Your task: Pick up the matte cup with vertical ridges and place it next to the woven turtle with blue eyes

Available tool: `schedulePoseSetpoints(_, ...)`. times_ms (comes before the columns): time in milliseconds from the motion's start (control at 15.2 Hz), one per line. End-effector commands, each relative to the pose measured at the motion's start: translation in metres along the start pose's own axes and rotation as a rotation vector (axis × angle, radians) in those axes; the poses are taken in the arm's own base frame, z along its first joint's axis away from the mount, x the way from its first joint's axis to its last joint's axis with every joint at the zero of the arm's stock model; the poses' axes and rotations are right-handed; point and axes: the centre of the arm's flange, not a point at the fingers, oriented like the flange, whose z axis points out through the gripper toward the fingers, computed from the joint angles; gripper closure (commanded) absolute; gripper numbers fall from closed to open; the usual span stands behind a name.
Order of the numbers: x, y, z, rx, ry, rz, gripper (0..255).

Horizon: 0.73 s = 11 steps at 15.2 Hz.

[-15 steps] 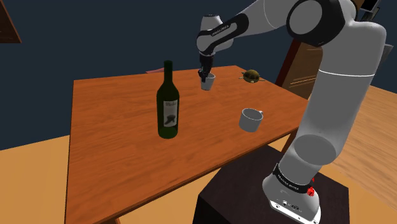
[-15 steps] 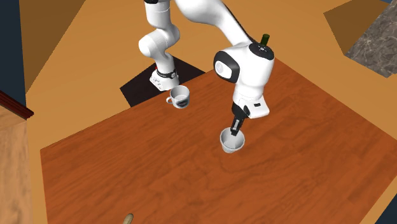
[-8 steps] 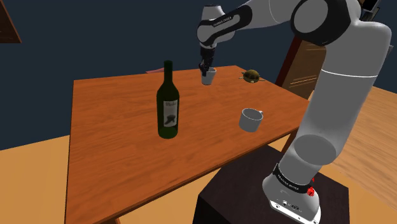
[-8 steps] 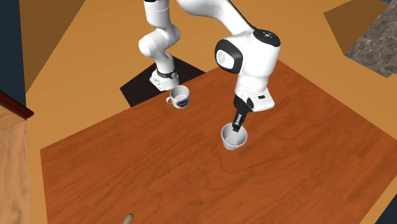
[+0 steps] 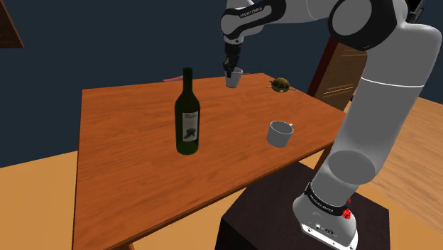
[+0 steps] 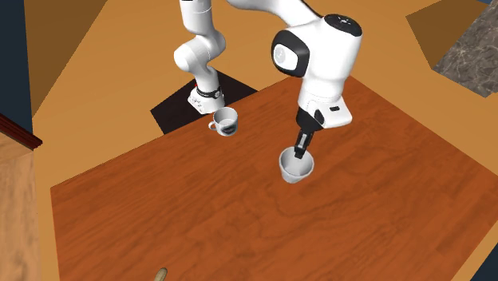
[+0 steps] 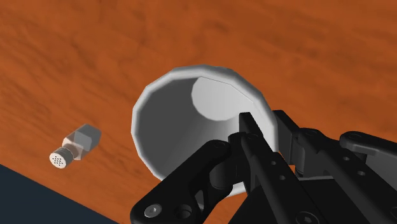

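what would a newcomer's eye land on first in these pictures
The big white arm reaches over the wooden table, its black gripper clasping a pale cup by the rim near the far edge in the shoulder view. Next comes the dark green bottle standing upright to the shoulder view's left of the cup, then a grey mug nearer the stand and a small turtle at the far edge.

**Grey cup aloft, turtle at its three o'clock**

The cup (image 5: 233,77) is plain pale grey, handleless and empty. Its faceted wall narrows toward the base. It hangs mouth-up off the table (image 5: 128,163), its rim wall pinched by the gripper (image 6: 299,155). In the shoulder view, the small olive-brown turtle (image 5: 281,85) sits on the tabletop near the far edge, near the cup.
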Motion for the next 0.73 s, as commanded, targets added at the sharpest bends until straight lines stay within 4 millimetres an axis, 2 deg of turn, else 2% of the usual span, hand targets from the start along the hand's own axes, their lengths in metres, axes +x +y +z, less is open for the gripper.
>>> schedulePoseSetpoints(0, 0.000, 0.002, -0.011, 0.000, 0.000, 0.000, 255)
schedulePoseSetpoints(330, 0.001, 0.007, -0.036, 0.000, 0.000, 0.000, 255)
schedulePoseSetpoints(660, -0.044, 0.054, -0.030, 0.000, 0.000, 0.000, 255)
